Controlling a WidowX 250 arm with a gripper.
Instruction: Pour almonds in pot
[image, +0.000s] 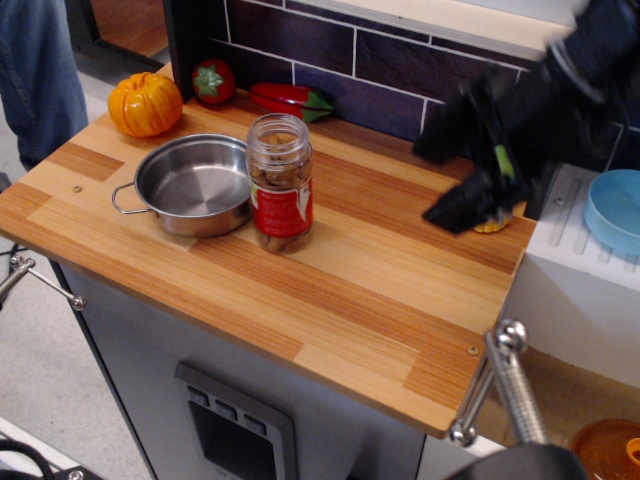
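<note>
The almonds (279, 172) fill a clear jar (281, 200) with a red-and-white label, standing upright and lidless on the wooden counter (380, 290). The steel pot (192, 187) with wire loop handles stands just left of the jar, touching or nearly touching it, and is empty. My gripper (428, 182) is a black, motion-blurred shape low over the counter's right end, far right of the jar. Its two fingers look spread apart with nothing between them.
An orange pumpkin (145, 103), a tomato (213, 80) and a red pepper (290, 98) sit along the back left. A yellow corn toy (491, 226) is mostly hidden behind the gripper. A light blue bowl (612, 208) sits on the white rack at right. A person's leg (35, 70) stands at left.
</note>
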